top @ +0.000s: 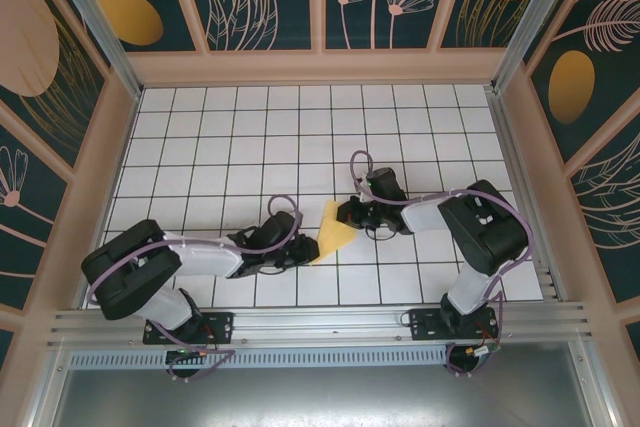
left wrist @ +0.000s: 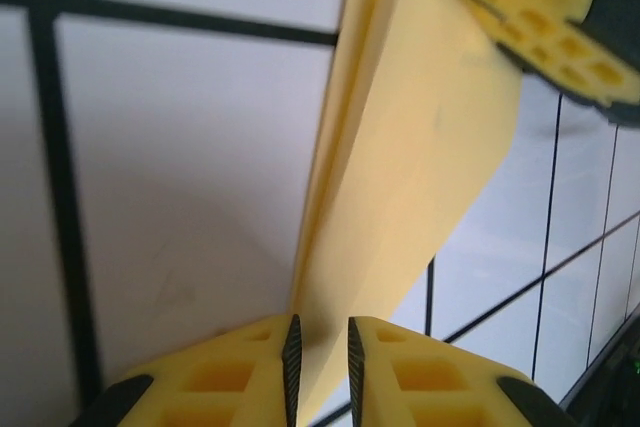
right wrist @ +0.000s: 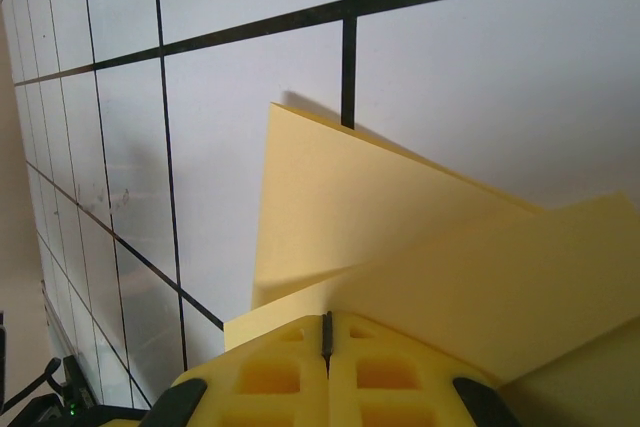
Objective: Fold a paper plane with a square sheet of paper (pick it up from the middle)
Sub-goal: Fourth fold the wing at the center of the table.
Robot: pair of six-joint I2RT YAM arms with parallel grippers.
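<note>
Early-to-mid stage, I'd judge: the sheet [top: 335, 234], creased but no dart yet, sits near centre of table [top: 250, 137] btwn right gripper [right wrist: 327, 325], pinched shut on it, & left gripper [left wrist: 320, 347], jaws a slit apart round its edge.

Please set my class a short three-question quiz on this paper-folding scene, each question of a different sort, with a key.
1. True or false: the right gripper stands wide open.
2. Where is the folded yellow paper? A: between the left gripper and the right gripper. B: at the table's far edge. C: beside the left arm's base.
3. Fill the gap: the white table is marked with a black ____.
Key: 1 false, its jaws are shut. 2 A. 3 grid.
</note>
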